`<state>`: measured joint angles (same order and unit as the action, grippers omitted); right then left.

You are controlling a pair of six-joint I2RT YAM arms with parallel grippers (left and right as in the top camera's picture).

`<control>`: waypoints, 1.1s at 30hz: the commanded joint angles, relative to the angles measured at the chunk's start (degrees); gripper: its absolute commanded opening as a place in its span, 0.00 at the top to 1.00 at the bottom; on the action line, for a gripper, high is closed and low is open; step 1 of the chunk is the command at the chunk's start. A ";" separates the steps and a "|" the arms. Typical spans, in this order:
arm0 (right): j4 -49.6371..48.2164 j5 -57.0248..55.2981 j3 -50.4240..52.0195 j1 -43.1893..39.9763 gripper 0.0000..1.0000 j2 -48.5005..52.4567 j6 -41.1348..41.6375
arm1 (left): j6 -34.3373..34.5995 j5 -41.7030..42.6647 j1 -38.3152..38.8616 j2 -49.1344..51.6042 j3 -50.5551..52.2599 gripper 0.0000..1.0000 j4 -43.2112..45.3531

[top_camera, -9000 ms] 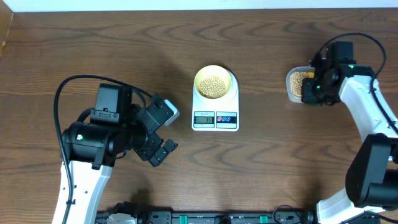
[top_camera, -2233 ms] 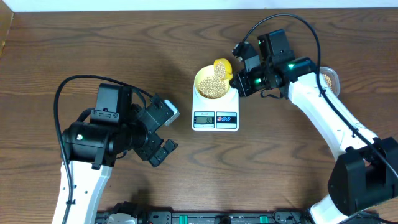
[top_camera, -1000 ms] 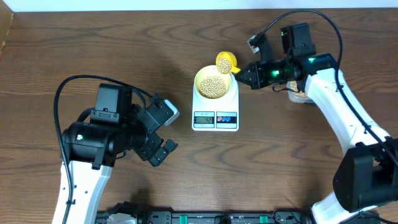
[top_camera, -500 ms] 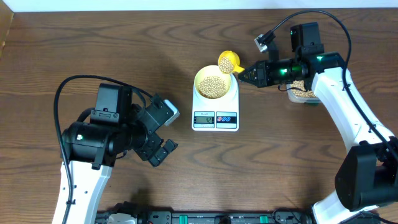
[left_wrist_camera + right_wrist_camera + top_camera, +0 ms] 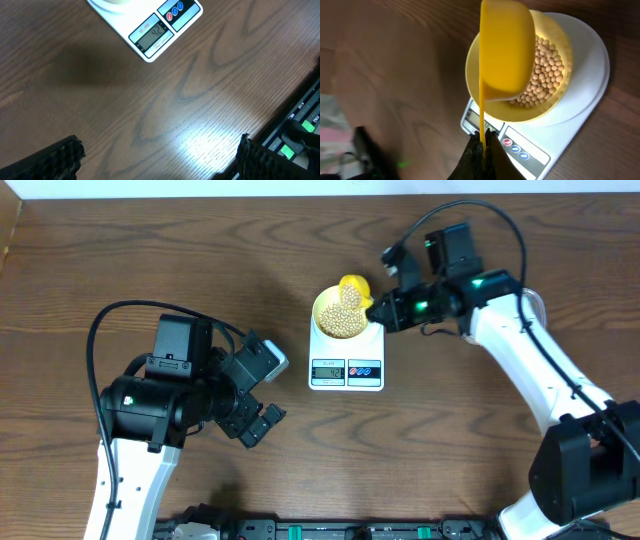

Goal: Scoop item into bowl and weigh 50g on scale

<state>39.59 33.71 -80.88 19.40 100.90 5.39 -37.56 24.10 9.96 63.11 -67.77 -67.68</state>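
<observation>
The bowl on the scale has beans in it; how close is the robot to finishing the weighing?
Done: the bowl sits on the scale, with a good layer of beans in it. In hand: the right gripper is shut on the handle of the yellow scoop, tipping it over the bowl. Left: the display seems to read 42, short of fifty, so likely a bit more topping up.

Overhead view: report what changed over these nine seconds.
The right end effector, shut on the yellow scoop, swung from the far right to the bowl, drew back beside it, and now holds the scoop tipped over the bowl again. The left end effector, open, the scale and the bowl stayed put.
</observation>
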 commanded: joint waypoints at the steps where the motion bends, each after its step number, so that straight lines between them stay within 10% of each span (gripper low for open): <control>1: -0.17 -9.46 -1.62 2.12 0.99 -0.07 -1.01 | -0.57 0.90 -0.24 -0.28 -0.72 0.00 -0.22; 33: -1.31 -21.40 -1.62 6.95 0.99 -0.07 -8.90 | -0.57 0.90 -0.24 -0.28 -0.72 0.00 -0.22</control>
<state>38.57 15.11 -80.90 25.30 100.90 -0.95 -37.56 24.10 9.96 63.11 -67.77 -67.68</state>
